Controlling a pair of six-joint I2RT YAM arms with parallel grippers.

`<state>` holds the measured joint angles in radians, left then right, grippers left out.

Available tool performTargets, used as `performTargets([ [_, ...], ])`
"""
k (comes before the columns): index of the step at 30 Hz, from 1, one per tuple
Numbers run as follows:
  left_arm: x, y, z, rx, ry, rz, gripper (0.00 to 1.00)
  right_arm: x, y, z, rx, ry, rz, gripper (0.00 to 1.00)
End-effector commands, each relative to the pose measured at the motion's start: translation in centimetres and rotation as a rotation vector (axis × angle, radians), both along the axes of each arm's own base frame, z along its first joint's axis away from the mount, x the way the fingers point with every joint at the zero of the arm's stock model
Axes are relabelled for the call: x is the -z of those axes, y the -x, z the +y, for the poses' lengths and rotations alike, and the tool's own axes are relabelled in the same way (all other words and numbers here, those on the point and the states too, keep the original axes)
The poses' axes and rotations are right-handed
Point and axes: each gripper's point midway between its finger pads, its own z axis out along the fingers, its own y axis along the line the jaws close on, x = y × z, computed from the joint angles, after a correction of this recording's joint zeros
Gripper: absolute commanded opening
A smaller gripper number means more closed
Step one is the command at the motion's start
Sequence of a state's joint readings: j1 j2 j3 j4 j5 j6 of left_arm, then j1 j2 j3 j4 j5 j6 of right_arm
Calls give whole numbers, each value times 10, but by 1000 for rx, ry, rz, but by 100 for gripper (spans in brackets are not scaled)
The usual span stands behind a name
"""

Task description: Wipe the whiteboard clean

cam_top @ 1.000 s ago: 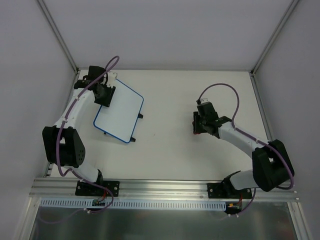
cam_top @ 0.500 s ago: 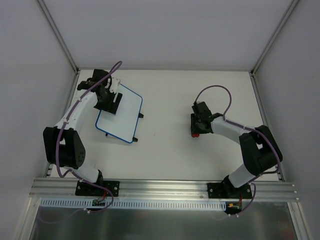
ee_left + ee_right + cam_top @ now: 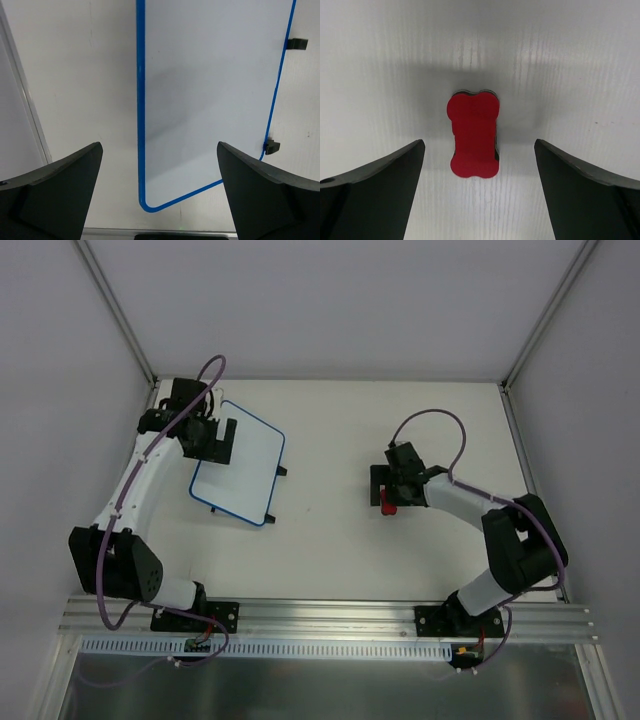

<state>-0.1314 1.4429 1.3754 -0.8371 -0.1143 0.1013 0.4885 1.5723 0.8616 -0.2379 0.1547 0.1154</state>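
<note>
whiteboard (image 3: 245,472) looks blank beneath spread left gripper (image 3: 159,146).

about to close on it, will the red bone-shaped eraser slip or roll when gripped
The red bone-shaped eraser lies flat, so it probably will not roll. Its narrow waist should seat between the jaws rather than slip. A dark layer shows under the red face, so it is likely light and slightly squashy.
</note>
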Motion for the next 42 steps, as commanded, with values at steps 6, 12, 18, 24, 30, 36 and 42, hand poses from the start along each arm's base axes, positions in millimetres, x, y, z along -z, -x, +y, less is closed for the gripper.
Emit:
performTargets([
  [6, -101, 42, 6, -181, 138, -348, 99, -141, -8, -25, -3, 0, -335, 99],
  [12, -150, 104, 11, -187, 228, -587, 99, -278, 18, -73, 14, 70, -667, 99],
  [18, -187, 166, 17, -166, 299, -820, 99, -364, 65, -126, 103, 125, -929, 99],
  [24, -228, 212, 28, -156, 302, -1014, 99, -424, 109, -160, 143, 153, -1107, 99],
  [30, -238, 227, 33, -157, 299, -1072, 99, -449, 127, -167, 130, 135, -1187, 99],
  [36, -239, 228, 31, -148, 307, -1070, 99, -458, 126, -160, 98, 111, -1204, 99],
  [42, -233, 221, 27, -155, 332, -1043, 99, -462, 124, -153, 63, 102, -1209, 99],
])
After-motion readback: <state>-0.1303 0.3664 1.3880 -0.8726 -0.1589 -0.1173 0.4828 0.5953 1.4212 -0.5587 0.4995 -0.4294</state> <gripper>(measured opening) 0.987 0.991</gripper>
